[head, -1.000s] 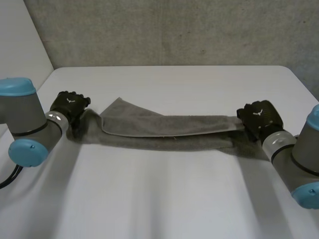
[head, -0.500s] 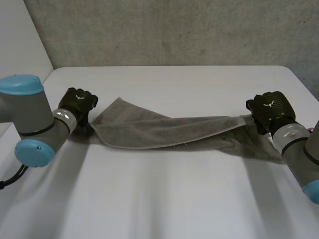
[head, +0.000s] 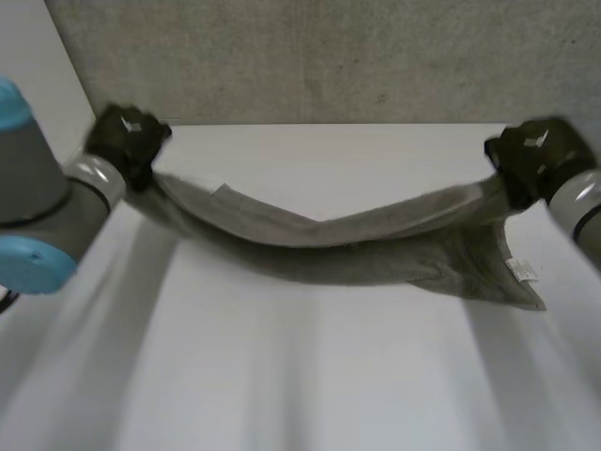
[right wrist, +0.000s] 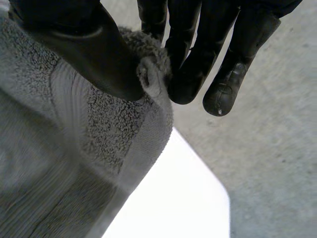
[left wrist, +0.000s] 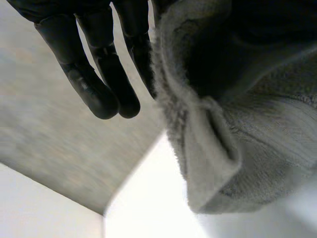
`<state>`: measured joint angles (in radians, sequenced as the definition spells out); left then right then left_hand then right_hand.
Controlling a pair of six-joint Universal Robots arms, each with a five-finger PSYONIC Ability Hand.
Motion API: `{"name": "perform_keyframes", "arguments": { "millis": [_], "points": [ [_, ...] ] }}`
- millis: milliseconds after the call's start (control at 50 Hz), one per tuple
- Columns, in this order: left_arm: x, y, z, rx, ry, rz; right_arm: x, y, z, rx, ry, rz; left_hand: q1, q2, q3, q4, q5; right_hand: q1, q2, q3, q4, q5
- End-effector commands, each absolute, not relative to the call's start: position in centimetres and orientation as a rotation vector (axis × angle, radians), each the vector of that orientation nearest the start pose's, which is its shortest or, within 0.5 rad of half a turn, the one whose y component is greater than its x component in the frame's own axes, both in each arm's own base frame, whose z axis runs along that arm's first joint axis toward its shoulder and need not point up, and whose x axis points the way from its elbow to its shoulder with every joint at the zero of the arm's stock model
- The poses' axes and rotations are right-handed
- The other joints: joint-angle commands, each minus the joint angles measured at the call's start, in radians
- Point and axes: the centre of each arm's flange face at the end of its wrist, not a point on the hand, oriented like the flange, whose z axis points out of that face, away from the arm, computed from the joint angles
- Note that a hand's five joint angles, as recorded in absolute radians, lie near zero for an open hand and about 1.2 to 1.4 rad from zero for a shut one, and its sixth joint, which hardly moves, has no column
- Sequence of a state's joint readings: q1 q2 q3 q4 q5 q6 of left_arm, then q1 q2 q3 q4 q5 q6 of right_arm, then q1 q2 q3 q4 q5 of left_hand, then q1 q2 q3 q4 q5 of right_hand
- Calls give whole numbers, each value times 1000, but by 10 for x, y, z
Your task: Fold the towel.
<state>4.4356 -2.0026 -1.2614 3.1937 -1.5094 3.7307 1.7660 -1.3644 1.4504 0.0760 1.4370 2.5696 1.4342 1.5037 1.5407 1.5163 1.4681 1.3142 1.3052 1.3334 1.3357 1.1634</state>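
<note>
- A grey wall (head: 329, 56) stands behind the white table (head: 310, 376). Nothing lies on the table's near half to block the way.
- One towel (head: 319, 240), two hands and two arms are at work. A single white label (head: 521, 271) shows on the cloth's hanging right part.
- The grey towel is strung between the hands above the far half of the table. It sags in the middle, and a loose flap drops toward the table on the right. Whether the sag or the flap touches the table cannot be told.
- The left hand (head: 127, 141) grips the towel's left end near the table's far left corner, with the left arm (head: 47, 197) just beside that edge. In the left wrist view some fingers (left wrist: 96, 79) reach out straight beside the bunched cloth and the nearest one lies against its edge. The rest of the grip is hidden by the cloth.
- The right hand (head: 533, 158) pinches the towel's right end near the far right corner. In the right wrist view the thumb (right wrist: 94, 54) presses a hemmed corner against the fingertips.
- The right arm (head: 582, 211) comes in over the table's right edge.
- Open table runs from the towel to the near edge, and a narrower bare strip lies between the towel and the wall.
</note>
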Motion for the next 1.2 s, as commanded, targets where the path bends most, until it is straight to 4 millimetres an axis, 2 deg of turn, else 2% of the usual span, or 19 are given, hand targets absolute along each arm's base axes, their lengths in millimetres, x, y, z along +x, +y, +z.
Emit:
{"name": "perform_keyframes", "arguments": {
  "millis": [20,200,320,380,440,460,480,520,540,580,600,640,700,820,860,980,1020,1120,1200],
  "points": [
    [-235,-326,292,916,2096,-2017,205,-287,331,-1128,2365,-1911,-38,-107,-144,-120,-246,82,91,63,61,58],
    [-239,-336,212,1051,2446,-1551,215,-308,269,-1373,2521,-1477,-38,-107,-144,-120,-246,82,91,63,61,58],
    [-244,-354,200,1055,2448,-1547,225,-320,240,-1435,2533,-1390,-38,-107,-144,-120,-246,82,91,63,61,58],
    [-249,-368,215,1029,2385,-1642,238,-335,242,-1450,2478,-1494,-38,-107,-144,-120,-246,82,91,63,61,58],
    [-256,-383,253,987,2249,-1836,252,-358,272,-1407,2352,-1810,-38,-107,-144,-120,-246,82,91,63,61,58],
    [-261,-389,281,942,2153,-1975,258,-373,299,-1332,2236,-2069,-38,-107,-144,-120,-246,82,91,63,61,58],
    [-261,-389,281,941,2152,-1977,258,-373,299,-1331,2235,-2071,-38,-107,-144,-120,-246,82,91,63,61,58],
    [-284,-390,346,829,1858,-2362,278,-389,355,-1027,1850,-2573,-38,-107,-144,-120,-246,82,91,63,61,58],
    [-285,-390,346,829,1857,-2364,278,-389,356,-1025,1847,-2575,-38,-107,-144,-120,-246,82,91,63,61,58],
    [-290,-391,390,624,1682,-2697,272,-376,418,-661,1441,-2862,-38,-107,-144,-120,-246,82,91,63,61,58],
    [-290,-391,391,623,1681,-2699,272,-376,418,-659,1439,-2863,-38,-107,-144,-120,-246,82,91,63,61,58],
    [-273,-387,436,438,1531,-2950,259,-348,456,-533,1195,-2967,-38,-107,-144,-120,-246,82,91,63,61,58],
    [-271,-387,439,412,1537,-2992,259,-349,447,-562,1215,-2950,-38,-107,-144,-120,-246,82,91,63,61,58],
    [-278,-404,372,527,1854,-2720,270,-357,378,-796,1587,-2660,-38,-107,-144,-120,-246,82,91,63,61,58],
    [-282,-408,327,652,1999,-2503,275,-356,341,-950,1761,-2474,-38,-107,-144,-120,-246,82,91,63,61,58],
    [-282,-404,270,798,2154,-2235,278,-352,291,-1172,1928,-2239,-38,-107,-144,-120,-246,82,91,63,61,58],
    [-278,-396,232,858,2261,-2080,277,-347,265,-1256,2004,-2137,-38,-107,-144,-120,-246,82,91,63,61,58],
    [-273,-382,196,961,2321,-1962,272,-338,237,-1317,2088,-2026,-38,-107,-144,-120,-246,82,91,63,61,58],
    [-268,-372,195,1005,2299,-1934,268,-336,228,-1320,2124,-1989,-38,-107,-144,-120,-246,82,91,63,61,58]
  ]
}}
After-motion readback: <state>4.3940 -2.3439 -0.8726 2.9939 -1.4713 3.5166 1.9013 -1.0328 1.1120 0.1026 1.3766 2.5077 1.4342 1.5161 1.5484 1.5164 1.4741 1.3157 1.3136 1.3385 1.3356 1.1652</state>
